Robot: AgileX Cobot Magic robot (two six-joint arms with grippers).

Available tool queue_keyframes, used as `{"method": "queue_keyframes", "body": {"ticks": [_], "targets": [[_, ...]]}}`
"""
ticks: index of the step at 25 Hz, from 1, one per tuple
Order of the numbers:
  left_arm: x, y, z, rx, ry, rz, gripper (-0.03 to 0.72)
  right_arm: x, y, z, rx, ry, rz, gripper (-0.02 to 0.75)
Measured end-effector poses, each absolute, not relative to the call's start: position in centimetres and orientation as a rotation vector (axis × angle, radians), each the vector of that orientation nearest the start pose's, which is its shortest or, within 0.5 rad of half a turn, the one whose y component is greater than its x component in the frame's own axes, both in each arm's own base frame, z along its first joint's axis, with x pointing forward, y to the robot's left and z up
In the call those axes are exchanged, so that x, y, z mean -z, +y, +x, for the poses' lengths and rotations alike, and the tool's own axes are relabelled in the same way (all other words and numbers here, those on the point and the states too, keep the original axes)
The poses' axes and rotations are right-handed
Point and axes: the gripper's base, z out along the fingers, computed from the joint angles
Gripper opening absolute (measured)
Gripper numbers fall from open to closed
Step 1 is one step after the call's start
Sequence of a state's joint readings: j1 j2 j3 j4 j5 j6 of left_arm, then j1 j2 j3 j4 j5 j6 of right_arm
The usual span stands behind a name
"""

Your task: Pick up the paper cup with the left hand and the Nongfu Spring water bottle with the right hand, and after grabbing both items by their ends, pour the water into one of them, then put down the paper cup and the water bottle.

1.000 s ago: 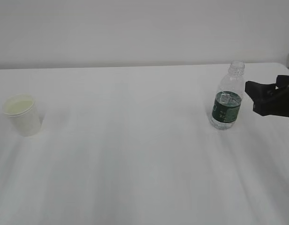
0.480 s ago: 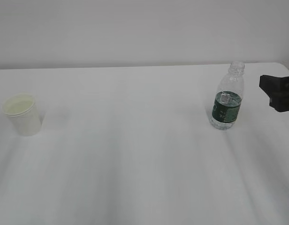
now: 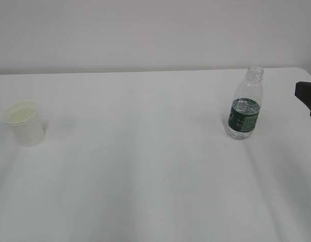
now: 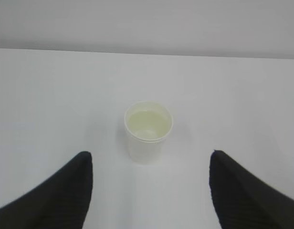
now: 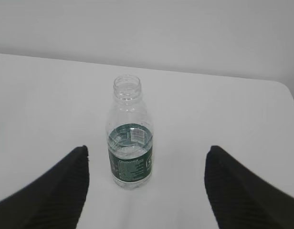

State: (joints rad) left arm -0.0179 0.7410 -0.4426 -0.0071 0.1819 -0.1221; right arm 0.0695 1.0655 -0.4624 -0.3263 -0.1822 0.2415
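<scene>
On the white worktop stand two things well apart: the paper cup far to the left of the water bottle, both upright. Cup: white, tapered, rolled rim, with pale liquid visible inside in the left wrist view. Bottle: clear, ribbed, uncapped, with a dark green label band; the water inside it reaches roughly the top of that band. Left hand: open wide, holding nothing, its two dark fingers apart on either side of the cup but short of it. Right hand: likewise open wide and empty, its fingers flanking the bottle without touching; in the exterior view only a dark tip shows at the frame edge, to the right of the bottle.
</scene>
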Motion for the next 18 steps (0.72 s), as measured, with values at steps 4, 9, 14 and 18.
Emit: {"method": "queue_keyframes", "body": {"ticks": [4, 9, 14, 18], "targets": [[-28.6, -0.3, 14.6, 0.098, 1.998, -0.111, 0.540, -26.1, 1.7, 19.8, -0.028, 1.912, -0.164, 0.574], [-29.0, -0.3, 14.4, 0.103, 2.053, -0.119, 0.537, -26.9, 2.1, 18.2, -0.021, 1.929, -0.193, 0.574], [-29.9, -0.4, 14.1, 0.113, 2.105, -0.128, 0.534, -26.7, 3.0, 16.9, -0.022, 1.987, -0.257, 0.574], [-30.6, -0.4, 13.2, 0.116, 2.109, -0.128, 0.533, -26.8, 2.9, 16.1, -0.011, 2.015, -0.259, 0.574]]}}
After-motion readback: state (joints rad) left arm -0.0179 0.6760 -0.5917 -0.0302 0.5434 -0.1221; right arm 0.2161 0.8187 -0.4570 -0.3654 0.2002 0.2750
